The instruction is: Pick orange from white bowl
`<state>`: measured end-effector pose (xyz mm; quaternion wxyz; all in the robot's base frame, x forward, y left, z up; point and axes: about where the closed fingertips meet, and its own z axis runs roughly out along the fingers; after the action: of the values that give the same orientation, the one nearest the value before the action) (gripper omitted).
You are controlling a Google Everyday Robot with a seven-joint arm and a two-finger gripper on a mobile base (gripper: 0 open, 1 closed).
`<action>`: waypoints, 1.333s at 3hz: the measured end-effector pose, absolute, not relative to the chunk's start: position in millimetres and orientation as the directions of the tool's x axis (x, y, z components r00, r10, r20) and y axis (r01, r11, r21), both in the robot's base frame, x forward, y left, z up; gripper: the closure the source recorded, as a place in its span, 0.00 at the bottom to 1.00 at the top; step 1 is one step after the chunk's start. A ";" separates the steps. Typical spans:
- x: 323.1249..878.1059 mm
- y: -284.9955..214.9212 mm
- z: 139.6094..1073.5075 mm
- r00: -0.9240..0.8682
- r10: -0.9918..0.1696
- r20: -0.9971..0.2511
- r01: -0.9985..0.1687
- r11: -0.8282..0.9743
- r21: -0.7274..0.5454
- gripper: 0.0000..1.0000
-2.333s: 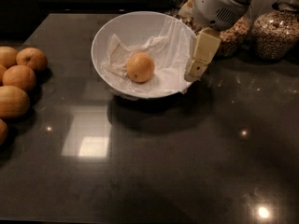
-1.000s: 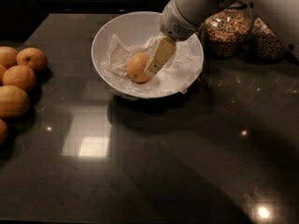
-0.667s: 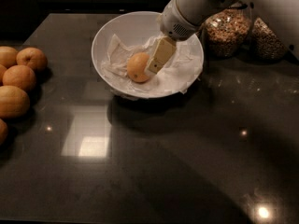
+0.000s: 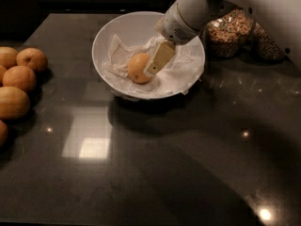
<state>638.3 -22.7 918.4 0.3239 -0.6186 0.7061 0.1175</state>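
The orange point(image 4: 138, 68) sits on crumpled paper point(image 4: 181, 74) inside the white bowl point(image 4: 123, 25), toward the far side of the dark tabletop point(image 4: 178, 164). The hand point(image 4: 152, 68) reaches down into the bowl, against the orange's right side. Whether it grips, I cannot tell.

I work in a dim scene lit from overhead: the dark, glossy tabletop point(image 4: 188, 168) throws back a square patch of glare left of centre and a few small bright specks toward the right and lower right, and the background beyond its far edge sinks into black. The white bowl point(image 4: 100, 36) is the brightest thing I see and lays a soft shadow forward onto the tabletop. The pale hand point(image 4: 151, 70), down inside the bowl just beside the orange point(image 4: 137, 68), catches the light well.
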 end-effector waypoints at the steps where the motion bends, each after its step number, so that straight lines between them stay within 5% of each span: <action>1: 639.2 -20.9 913.2 -0.024 -0.790 -0.613 -0.953 0.203 -0.225 0.08; 4: 635.5 -17.1 905.2 -0.026 -0.783 -0.622 -0.957 0.200 -0.211 0.21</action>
<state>635.5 -17.1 905.2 0.3239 -0.6181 0.7036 0.1344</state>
